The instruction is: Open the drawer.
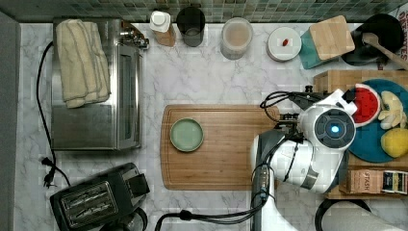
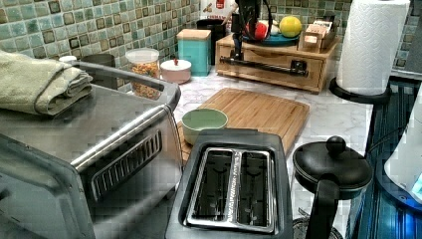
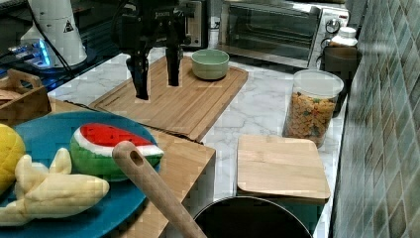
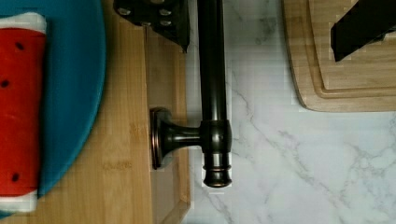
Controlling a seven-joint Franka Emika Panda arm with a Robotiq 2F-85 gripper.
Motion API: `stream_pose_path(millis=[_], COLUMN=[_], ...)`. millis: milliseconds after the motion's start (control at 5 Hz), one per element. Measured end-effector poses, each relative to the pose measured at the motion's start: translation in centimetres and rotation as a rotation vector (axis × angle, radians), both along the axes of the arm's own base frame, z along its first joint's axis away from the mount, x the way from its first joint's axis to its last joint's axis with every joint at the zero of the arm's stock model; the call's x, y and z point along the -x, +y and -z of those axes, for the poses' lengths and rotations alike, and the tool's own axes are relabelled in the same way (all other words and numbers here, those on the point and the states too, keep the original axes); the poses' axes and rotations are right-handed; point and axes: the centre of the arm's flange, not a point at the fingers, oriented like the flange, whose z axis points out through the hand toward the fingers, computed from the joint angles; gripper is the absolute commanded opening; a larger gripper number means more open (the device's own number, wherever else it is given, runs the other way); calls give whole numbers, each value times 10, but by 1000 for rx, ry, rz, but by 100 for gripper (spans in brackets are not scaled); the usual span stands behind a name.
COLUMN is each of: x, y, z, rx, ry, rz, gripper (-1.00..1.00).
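Drawer (image 2: 271,59), shut at the left view's far right of the counter (image 2: 328,117), needs the gripper (image 3: 154,74), fingers apart astride the bar handle (image 4: 212,93), to clamp squarely before pulling straight outward.

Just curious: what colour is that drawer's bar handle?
Dark, near-black bronze handle, clearest in the wrist view.

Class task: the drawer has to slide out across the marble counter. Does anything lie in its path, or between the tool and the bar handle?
Nothing visible blocks the grasp: the open tool straddles the bar handle. In the drawer's path, marble lies bare up to the cutting board, which could limit a long pull.
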Motion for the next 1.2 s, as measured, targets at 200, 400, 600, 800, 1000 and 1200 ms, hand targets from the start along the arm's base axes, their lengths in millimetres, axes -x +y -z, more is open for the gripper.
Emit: stream_pose_path(millis=[200, 400, 600, 800, 1000, 1200], x=[5, 12, 15, 22, 36, 45], y=[-14, -28, -36, -35, -27, -22], z=[8, 18, 28, 41, 61, 74], rx=[-15, -49, -46, -64, -87, -82], ry=[-28, -27, -61, -77, -36, -44], rz=[47, 62, 32, 61, 65, 62], gripper=[100, 100, 100, 100, 100, 100])
